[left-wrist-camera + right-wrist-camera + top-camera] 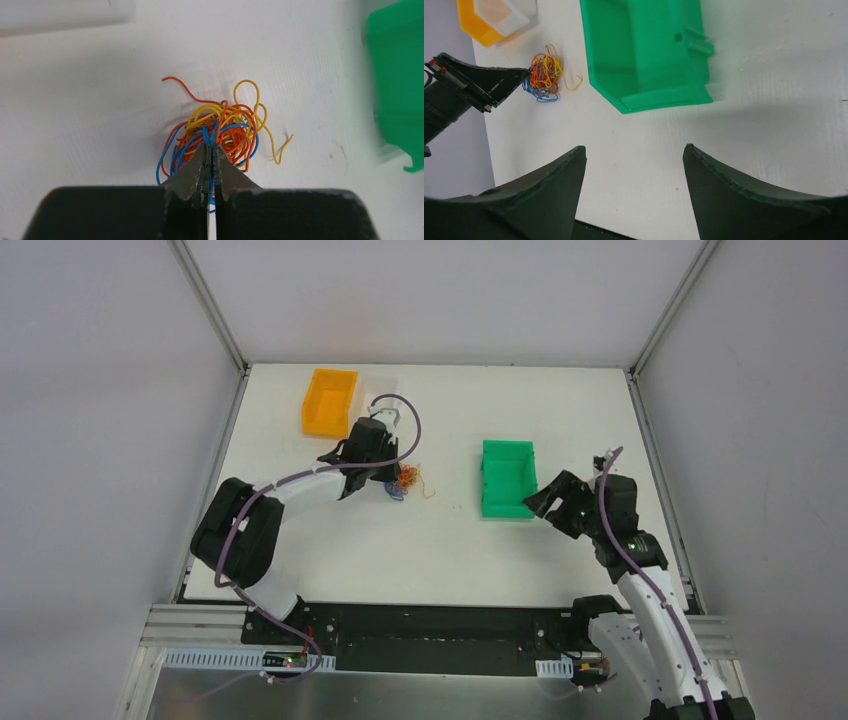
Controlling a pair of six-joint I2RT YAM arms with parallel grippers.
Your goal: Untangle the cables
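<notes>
The cables point(220, 130) are a small tangled ball of thin blue, orange-red and yellow strands on the white table; they also show in the top view point(408, 481) and the right wrist view point(544, 75). My left gripper point(212, 147) is at the left side of the ball, shut on a blue cable strand that runs between its fingers. My right gripper point(634, 150) is open and empty, above bare table near the green bin point(649, 50), far from the cables.
A green bin point(507, 478) stands right of the middle of the table. An orange bin point(329, 400) and a clear one point(381, 390) stand at the back left. The left arm's finger point(479, 85) shows in the right wrist view next to the cables.
</notes>
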